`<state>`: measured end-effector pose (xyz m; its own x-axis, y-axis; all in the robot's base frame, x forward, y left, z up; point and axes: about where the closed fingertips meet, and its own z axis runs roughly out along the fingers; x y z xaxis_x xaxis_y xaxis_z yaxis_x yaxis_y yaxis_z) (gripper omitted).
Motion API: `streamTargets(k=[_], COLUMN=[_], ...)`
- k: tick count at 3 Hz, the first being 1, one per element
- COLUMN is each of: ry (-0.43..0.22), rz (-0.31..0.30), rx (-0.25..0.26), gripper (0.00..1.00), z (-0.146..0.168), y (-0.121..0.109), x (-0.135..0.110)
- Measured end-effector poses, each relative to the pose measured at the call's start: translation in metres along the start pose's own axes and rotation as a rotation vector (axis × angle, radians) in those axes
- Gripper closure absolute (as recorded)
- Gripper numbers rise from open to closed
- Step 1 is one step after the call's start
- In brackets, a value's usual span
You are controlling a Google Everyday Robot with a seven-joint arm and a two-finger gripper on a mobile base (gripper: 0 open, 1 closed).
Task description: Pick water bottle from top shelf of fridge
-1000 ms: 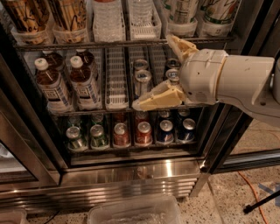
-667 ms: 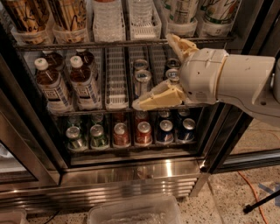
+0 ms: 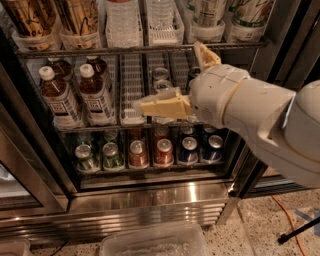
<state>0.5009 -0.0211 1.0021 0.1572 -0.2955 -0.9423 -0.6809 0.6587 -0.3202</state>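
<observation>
Camera view: looks down and into the open fridge point(image 3: 150, 200), with its shiny steel base panel at the bottom and dark door frames on both sides.
Water bottle point(image 3: 121, 22): clear, colourless plastic with ribs running around the body. A thin strip of red shows where the picture cuts it off at the top, so neck and cap are out of sight.
Where it stands: upright on the top shelf point(image 3: 150, 50), left of centre, in a white slotted lane.
Neighbours: a second clear bottle point(image 3: 162, 12) stands just to its right in a white slotted tray. Tall printed cans point(image 3: 80, 17) stand to its left, with more at the far right.
Top shelf: dark wire rack running the full width of the cooler.
Gripper point(image 3: 167, 76): in front of the middle rack, below the water bottle and to its right, well apart from it.
Jaws: spread wide and holding nothing. One tan finger point(image 3: 162, 106) points left, and the other rises to the top shelf's front wire.
Middle rack: brown-liquid bottles point(image 3: 55, 95) with white caps on the left.
Bottom rack: a row of small cans point(image 3: 137, 152).
Floor: a clear plastic bin point(image 3: 155, 242) in front of the base panel.
</observation>
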Motion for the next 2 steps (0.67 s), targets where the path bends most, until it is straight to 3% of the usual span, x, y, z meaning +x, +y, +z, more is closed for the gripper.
streamTargets(k=[1, 2], ry=[-0.024, -0.039], rz=[0.092, 0.104], rx=[0.115, 0.11], gripper=[0.0, 0.0], z=[0.008, 0.019], y=[-0.002, 0.014], x=[-0.013, -0.029])
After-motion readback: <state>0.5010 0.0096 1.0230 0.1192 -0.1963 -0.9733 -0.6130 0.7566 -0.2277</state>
